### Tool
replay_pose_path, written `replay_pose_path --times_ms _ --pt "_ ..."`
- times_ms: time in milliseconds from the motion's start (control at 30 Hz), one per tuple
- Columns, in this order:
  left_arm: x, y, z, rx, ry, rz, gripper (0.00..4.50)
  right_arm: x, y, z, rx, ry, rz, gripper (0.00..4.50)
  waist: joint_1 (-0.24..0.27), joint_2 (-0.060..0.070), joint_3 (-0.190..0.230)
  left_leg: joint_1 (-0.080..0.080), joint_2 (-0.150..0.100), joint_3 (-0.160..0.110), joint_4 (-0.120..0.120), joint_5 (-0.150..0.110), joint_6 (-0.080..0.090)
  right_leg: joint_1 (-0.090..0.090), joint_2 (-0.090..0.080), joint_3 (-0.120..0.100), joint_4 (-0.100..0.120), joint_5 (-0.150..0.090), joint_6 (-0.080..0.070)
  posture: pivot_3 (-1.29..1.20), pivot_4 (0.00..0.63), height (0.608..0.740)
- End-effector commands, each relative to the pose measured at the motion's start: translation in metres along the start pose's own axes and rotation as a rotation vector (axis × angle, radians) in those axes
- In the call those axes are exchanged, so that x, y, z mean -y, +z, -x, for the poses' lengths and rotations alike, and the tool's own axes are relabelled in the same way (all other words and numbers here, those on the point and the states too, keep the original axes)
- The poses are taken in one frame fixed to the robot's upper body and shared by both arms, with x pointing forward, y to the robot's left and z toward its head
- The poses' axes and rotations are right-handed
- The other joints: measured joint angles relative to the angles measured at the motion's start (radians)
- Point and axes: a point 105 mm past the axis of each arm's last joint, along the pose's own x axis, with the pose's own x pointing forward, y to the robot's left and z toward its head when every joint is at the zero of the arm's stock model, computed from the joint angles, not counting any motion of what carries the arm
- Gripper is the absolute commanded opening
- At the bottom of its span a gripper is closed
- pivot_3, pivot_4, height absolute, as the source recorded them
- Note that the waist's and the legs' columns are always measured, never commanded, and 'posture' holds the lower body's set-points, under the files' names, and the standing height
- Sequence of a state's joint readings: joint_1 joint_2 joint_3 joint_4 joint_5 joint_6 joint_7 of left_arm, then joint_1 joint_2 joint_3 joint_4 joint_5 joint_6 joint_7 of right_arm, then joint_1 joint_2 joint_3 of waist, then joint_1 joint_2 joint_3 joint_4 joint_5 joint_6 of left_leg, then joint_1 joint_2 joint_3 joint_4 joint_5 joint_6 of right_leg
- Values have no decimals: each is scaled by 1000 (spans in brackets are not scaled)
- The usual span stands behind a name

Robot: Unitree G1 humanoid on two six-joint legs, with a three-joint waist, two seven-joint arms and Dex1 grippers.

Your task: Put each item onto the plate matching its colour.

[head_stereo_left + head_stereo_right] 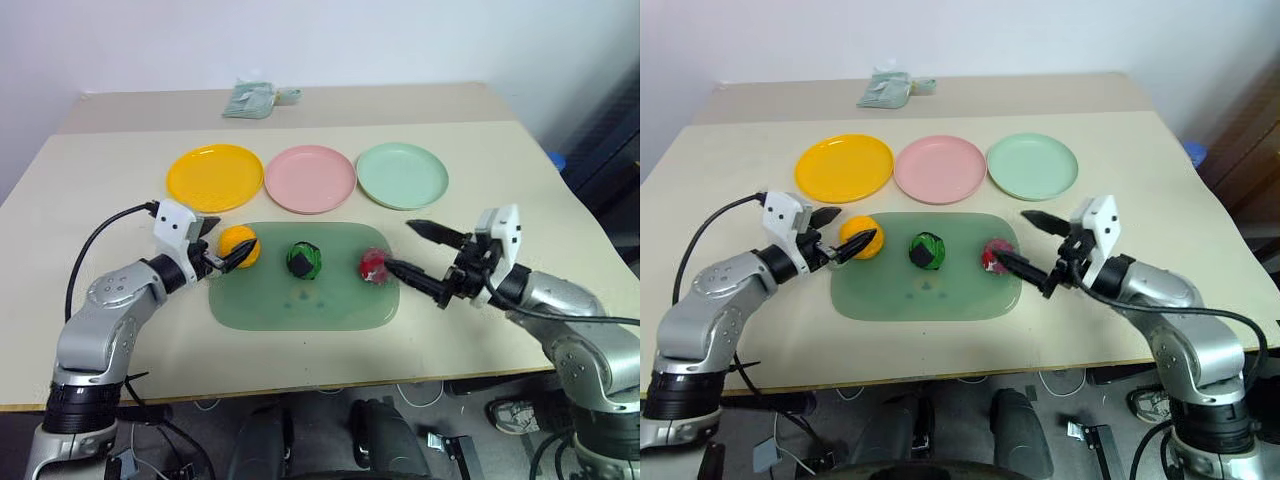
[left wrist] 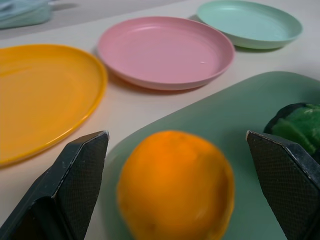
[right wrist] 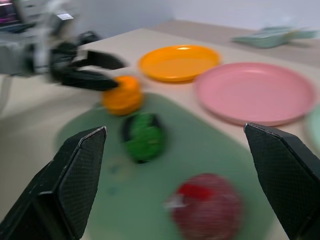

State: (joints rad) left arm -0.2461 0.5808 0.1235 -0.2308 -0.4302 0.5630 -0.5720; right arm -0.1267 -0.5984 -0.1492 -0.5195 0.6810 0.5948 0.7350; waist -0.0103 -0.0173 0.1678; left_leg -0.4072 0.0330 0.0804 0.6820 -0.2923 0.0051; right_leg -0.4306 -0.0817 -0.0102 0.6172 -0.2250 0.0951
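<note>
An orange lump [image 1: 239,246], a dark green lump [image 1: 305,260] and a red-pink lump [image 1: 373,265] lie in a row on a translucent green board [image 1: 300,305]. Behind the board stand a yellow-orange plate [image 1: 214,177], a pink plate [image 1: 310,178] and a mint green plate [image 1: 402,175], all bare. My left gripper [image 1: 226,245] is open, its fingers on either side of the orange lump [image 2: 175,185]. At the board's right end my right gripper [image 1: 397,244] is open, its lower fingertip just beside the red-pink lump [image 3: 207,207].
A small grey-green packet [image 1: 250,100] lies at the table's far edge behind the plates. The table's front edge runs just below the board, and a cable loops from my left wrist.
</note>
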Motion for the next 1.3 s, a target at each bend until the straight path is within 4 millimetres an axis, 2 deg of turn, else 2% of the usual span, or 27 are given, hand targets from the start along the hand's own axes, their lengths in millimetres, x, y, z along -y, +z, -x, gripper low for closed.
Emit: replay_pose_path --times_ms 33,400,533,700,767,867,967,1033,1100,1300 --pt "1 0 -4 -27 -15 -26 4500 -12 8 -3 33 21 22 4479 -1 0 0 0 0 0 0 0 0 0 0 0 0 0 0 0 150 740" --pt "0 -14 -11 -112 -25 -4 4500 -27 4 -9 37 33 11 4479 1 0 0 0 0 0 0 0 0 0 0 0 0 0 0 0 150 740" --pt "-2 -14 -12 -111 -12 -7 3373 -25 5 -12 43 31 15 4500 0 0 0 0 0 0 0 0 0 0 0 0 0 0 0 0 150 740" --pt "-10 -3 -14 -47 41 3 3275 -23 6 -15 50 33 23 4500 1 0 0 0 0 0 0 0 0 0 0 0 0 0 1 0 150 740" --pt "-23 8 -16 7 132 5 3275 -22 8 -19 59 35 28 4500 1 0 0 0 0 0 1 0 0 0 0 0 0 1 2 0 150 740" --pt "-55 25 -25 67 355 47 3275 -19 11 -24 80 28 35 4500 7 -2 0 0 0 -1 1 0 0 0 0 0 1 1 2 0 150 740" --pt "-68 37 -33 103 458 70 3275 -17 13 -26 88 28 37 4500 13 -2 0 0 -1 -1 2 0 0 1 0 -1 1 2 4 0 150 740" --pt "-80 48 -48 103 533 95 3275 -17 14 -30 95 34 39 4500 18 -2 0 0 -1 -1 2 0 0 1 0 0 1 2 4 0 150 740" --pt "-92 50 -65 45 611 100 3275 -17 14 -34 99 40 39 4500 25 -2 0 -1 -2 -1 2 0 0 1 0 -1 1 3 5 0 150 740" --pt "-112 44 -85 -51 725 112 3275 -18 15 -36 114 32 43 4500 19 -2 0 -1 -2 0 2 0 0 2 1 -3 -1 4 7 0 150 740"
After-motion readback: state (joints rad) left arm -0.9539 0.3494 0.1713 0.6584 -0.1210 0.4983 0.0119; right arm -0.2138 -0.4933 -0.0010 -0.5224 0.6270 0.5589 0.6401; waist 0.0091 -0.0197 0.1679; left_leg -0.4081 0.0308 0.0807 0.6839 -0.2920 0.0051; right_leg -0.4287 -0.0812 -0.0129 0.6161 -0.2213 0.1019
